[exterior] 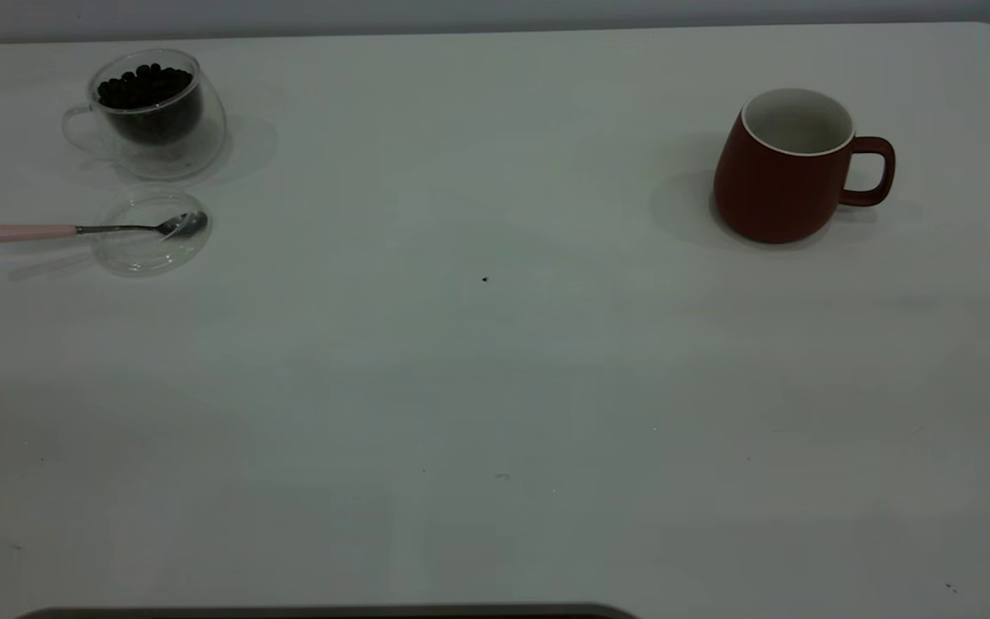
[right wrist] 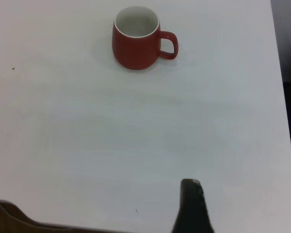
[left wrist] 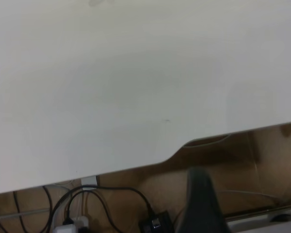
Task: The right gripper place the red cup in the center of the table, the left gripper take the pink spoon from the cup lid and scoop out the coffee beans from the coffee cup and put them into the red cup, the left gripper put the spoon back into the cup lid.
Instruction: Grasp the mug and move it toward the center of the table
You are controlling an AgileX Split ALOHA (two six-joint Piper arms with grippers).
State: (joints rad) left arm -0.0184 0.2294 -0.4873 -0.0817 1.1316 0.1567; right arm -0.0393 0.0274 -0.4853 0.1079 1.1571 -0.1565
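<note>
- The red cup point(exterior: 783, 168) stands upright on the white surface point(exterior: 495, 387), far over on the right side of the exterior view, its handle turned toward that side's edge; its white inside looks bare.
- The coffee cup point(exterior: 149, 112) stands upright at the far left of the same view, holding a heap of coffee beans point(exterior: 145, 87) that reaches close to its rim.
- Just beside the coffee cup, on its near side, lies the cup lid point(exterior: 149, 234), flat on the surface.
- The pink spoon point(exterior: 91, 229) lies across the lid: its metal bowl rests inside the lid, and its pink handle sticks out past the lid's rim toward the left edge.
- The middle of the surface, between the 2 cups, carries only 1 tiny dark speck point(exterior: 485, 278).
- The right pincer point(right wrist: 194, 206) shows only as 1 dark finger in the right wrist view, over the surface and well apart from the red cup point(right wrist: 137, 43); I cannot tell how wide it stands.
- The left pincer point(left wrist: 201, 204) likewise shows as 1 dark finger in the left wrist view, past the surface's edge point(left wrist: 136, 167), above cables point(left wrist: 102, 204) on a brown floor; its spread cannot be told either.
- Neither pincer touches anything.
</note>
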